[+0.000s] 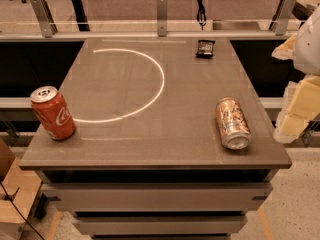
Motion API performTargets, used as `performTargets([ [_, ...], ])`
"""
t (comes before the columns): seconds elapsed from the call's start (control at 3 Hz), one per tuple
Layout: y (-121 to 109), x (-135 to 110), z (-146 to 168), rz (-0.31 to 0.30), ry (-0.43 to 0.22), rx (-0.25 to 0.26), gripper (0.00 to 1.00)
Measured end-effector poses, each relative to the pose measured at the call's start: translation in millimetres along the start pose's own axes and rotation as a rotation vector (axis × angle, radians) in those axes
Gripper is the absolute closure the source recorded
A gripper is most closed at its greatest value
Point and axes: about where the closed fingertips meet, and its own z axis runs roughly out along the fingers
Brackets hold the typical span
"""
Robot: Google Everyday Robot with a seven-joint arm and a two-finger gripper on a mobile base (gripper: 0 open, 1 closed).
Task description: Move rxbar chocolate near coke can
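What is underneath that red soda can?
Only the grey table; the red can stands near its left edge, hiding the patch beneath its base. The pincer hangs off the table's right side.

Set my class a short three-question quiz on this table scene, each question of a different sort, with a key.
1. True or false: the rxbar touches the coke can.
2. Which can lies on its side? A) coke can B) orange can C) neither
3. Fill in: in the camera view, the gripper is beside the table's ____ edge.

Key: 1 false, as they sit at opposite corners; 2 B; 3 right.
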Motion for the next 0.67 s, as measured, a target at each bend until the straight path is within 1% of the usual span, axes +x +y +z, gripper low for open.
performTargets([
  [0.33, 0.0, 0.0, 0.0, 0.0, 0.0, 0.0, 0.0],
  [0.67, -5.7, -0.1, -5.3, 0.005, -0.044, 0.016, 0.0],
])
